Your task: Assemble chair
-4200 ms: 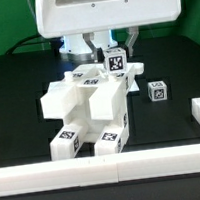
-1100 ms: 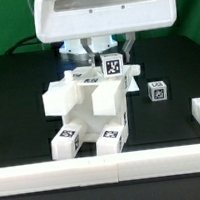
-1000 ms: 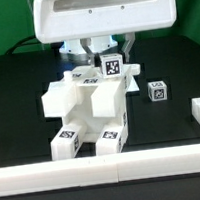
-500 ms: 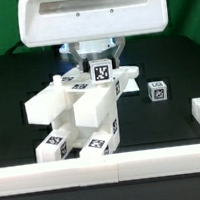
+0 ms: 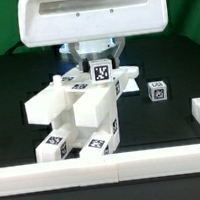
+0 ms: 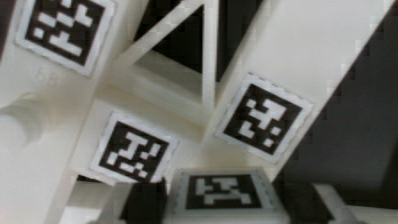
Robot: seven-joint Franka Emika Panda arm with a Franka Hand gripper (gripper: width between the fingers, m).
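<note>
Gripper (image 5: 96, 54): jaws about a third open, clamped on the top rear of the chair (image 5: 84, 110), just behind the tagged block at its top. The contact itself is hidden by that block and by the big white housing above, so can't see the finger pads.

Counts, ext. view: 1 chair assy, 1 loose block (image 5: 158, 90) w/ 2 tags, many tags visible on the chair (1 on the top block, 2 small on the upper face, 2 on the leg ends facing the camera, several on the right-hand sides). White border rails (image 5: 56, 174) on 3 sides: front, plus one at each edge of the view. Wrist view: chair (image 6: 45, 100) fills the pic, 4 tags on white bars and blocks w/ dark gaps between, all close to the lens and a bit blurred.

Chair sits directly under and in front of the jaws, tilted, leg ends pointing toward the front rail and overlapping it in the pic. Loose block lies on the black table (image 5: 168, 55) to the ext. view's right of the chair, apart from it and from the jaws.
</note>
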